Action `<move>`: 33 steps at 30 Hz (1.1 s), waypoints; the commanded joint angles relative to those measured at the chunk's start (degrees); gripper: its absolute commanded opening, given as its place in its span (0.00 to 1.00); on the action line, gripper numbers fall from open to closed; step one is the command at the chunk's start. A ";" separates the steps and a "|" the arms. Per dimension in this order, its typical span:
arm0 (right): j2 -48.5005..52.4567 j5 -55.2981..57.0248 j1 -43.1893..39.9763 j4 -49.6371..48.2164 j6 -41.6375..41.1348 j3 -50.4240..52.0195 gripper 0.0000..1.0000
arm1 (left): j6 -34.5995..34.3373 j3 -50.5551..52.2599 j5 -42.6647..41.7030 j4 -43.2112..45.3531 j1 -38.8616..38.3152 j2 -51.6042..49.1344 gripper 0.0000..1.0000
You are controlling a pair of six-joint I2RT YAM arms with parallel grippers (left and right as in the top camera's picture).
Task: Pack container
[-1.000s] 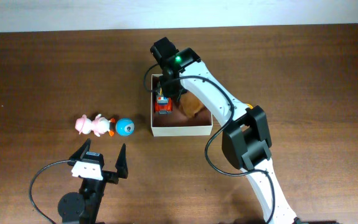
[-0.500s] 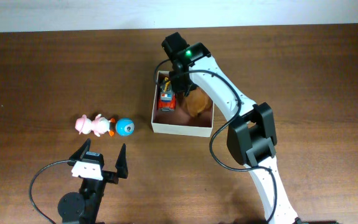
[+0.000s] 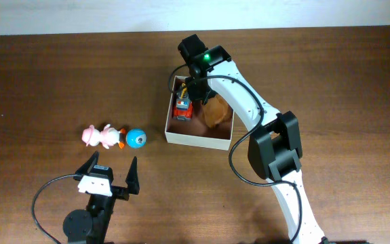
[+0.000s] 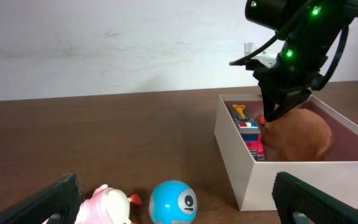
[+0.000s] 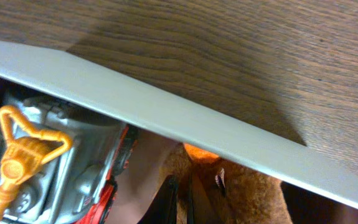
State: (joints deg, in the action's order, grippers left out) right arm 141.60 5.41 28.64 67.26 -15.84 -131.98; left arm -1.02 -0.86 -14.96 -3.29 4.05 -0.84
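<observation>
Notably, the right gripper (image 3: 192,100), fingers pressed together, sat inside the container (image 3: 198,140), which lay well right of the spread-open left gripper (image 3: 112,161).

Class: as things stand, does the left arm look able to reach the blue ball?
Probably yes. The open left gripper has the blue ball just ahead on bare table, with nothing between them. The right gripper is away in the container.

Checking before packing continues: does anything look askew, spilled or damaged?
Only the cream-walled square container sits slightly skewed on the brown wooden table. The red toy truck and brown plush lie inside; nothing looks spilled or damaged.
</observation>
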 commanded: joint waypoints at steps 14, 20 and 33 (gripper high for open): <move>0.07 -5.03 4.48 2.82 3.63 -0.26 0.04 | 0.66 0.33 0.22 -0.20 -0.26 0.50 1.00; 0.07 -6.32 5.88 3.39 3.76 -0.26 0.04 | 0.66 0.33 0.22 -0.20 -0.26 0.50 1.00; 0.07 -5.46 5.92 9.14 3.82 -0.26 0.04 | 0.66 0.33 0.22 -0.20 -0.26 0.50 1.00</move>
State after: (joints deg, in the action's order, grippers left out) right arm 141.60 0.32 34.24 75.40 -12.23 -131.98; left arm -1.04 -0.86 -14.96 -3.29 4.05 -0.84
